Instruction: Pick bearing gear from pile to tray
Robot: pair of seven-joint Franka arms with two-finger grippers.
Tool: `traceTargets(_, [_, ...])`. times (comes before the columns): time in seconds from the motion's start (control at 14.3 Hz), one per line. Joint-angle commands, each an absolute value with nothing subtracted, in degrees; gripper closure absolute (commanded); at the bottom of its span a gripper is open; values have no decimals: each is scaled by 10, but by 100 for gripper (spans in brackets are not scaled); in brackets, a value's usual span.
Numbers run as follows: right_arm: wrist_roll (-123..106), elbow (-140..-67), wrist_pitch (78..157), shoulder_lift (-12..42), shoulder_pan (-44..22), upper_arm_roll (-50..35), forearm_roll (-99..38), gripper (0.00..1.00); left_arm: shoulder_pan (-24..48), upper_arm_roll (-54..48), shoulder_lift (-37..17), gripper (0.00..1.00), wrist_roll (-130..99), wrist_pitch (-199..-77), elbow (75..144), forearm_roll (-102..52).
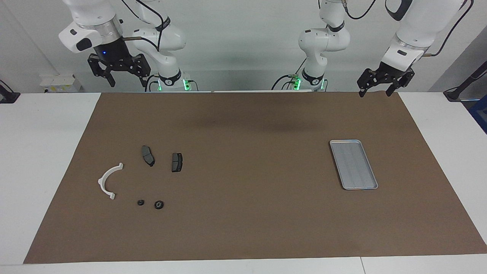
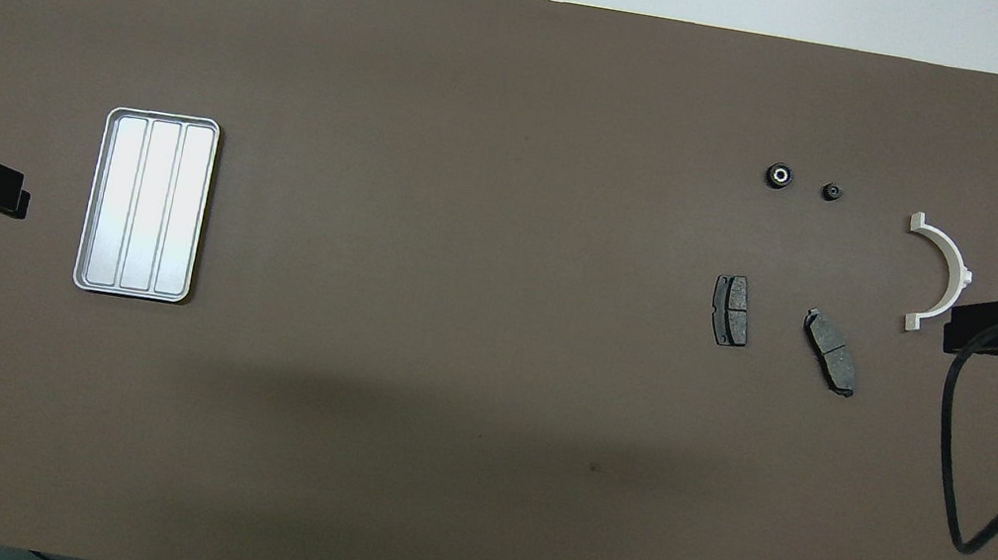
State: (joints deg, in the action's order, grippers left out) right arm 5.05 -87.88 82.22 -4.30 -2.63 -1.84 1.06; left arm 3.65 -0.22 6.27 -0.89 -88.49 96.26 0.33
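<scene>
2 white robot arms hang raised above the robots' edge of a brown mat, neither holding anything, so the task looks not yet begun. The right gripper is up over the mat's edge at the right arm's end, jaws apart and empty; the left gripper waits over the mat's edge at the left arm's end, jaws also apart. The pile lies toward the right arm's end: a white half-ring bracket, 2 dark brake pads side by side nearer to the robots, and 2 small black rings, the larger ring and the smaller ring, farthest from the robots (the larger, with a pale centre in the overhead view, is probably the bearing gear). The silver tray sits empty, well apart, toward the left arm's end. Next, the right gripper likely must descend onto the larger ring; the smaller ring lies near it, so the fingers need careful placement.
</scene>
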Motion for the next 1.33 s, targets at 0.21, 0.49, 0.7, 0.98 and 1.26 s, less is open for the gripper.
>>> traceTargets(0.21, [60, -884, 834, -49, -18, -25, 4, 0, 40, 3, 73, 0, -9, -883, 972, -2])
traceTargets(0.49, [54, -886, 833, -54, -20, -24, 0, 0, 40, 3, 73, 0, -9, -883, 972, -2])
traceTargets(0.7, [53, -918, 870, -65, -20, -25, 8, 0, 40, 3, 73, 0, -9, -883, 972, -2])
traceTargets(0.98, [52, -1019, 984, -82, -20, -25, 5, 0, 40, 3, 73, 0, -9, -883, 972, -2])
traceTargets(1.26, [61, -1032, 1063, 1, -19, -23, 8, 0, 40, 3, 73, 0, -9, -883, 972, -2])
